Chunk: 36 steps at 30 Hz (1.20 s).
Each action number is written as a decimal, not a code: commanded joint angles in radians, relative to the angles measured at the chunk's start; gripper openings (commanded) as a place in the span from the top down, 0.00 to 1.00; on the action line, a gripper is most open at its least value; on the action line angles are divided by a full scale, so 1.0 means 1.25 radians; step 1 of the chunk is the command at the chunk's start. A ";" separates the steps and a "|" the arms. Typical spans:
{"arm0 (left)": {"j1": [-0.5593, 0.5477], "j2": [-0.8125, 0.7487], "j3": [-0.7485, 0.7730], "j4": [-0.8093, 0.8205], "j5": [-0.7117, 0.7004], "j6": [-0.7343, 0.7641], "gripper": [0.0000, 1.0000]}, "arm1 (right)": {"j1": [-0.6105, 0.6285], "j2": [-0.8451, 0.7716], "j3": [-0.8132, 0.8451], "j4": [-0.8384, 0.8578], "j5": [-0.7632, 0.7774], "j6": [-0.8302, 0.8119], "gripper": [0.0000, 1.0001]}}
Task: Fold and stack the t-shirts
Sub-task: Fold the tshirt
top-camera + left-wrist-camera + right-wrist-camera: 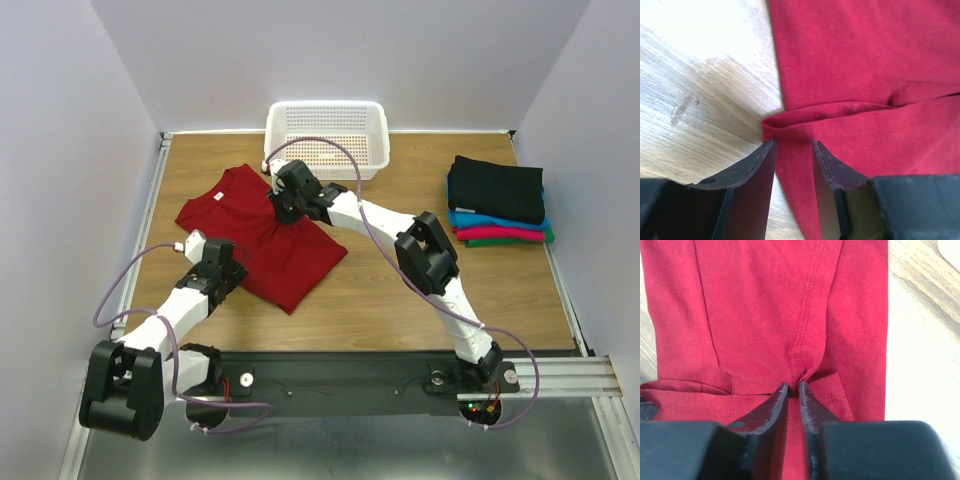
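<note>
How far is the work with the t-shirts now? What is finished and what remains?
Done: a stack of folded shirts lies at the right of the table, black on top. In hand: the dark red t-shirt lies partly folded. The right gripper pinches its cloth, and the left gripper is open at a folded edge. Left: finish the folds and put it on the stack.

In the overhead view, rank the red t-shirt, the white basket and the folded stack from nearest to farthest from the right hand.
1. red t-shirt, pinched in the right hand.
2. white basket, just behind.
3. folded stack, far right.
</note>
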 commanded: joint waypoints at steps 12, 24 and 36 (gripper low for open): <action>0.014 0.061 -0.013 0.066 0.007 0.007 0.91 | 0.004 -0.025 -0.053 0.024 -0.065 -0.031 0.44; 0.014 0.023 -0.013 0.136 0.077 0.049 1.00 | 0.004 -0.029 -0.045 0.024 -0.052 -0.005 0.88; 0.014 -0.103 0.016 0.038 0.028 0.060 1.00 | 0.004 -0.099 -0.064 0.024 0.071 0.030 1.00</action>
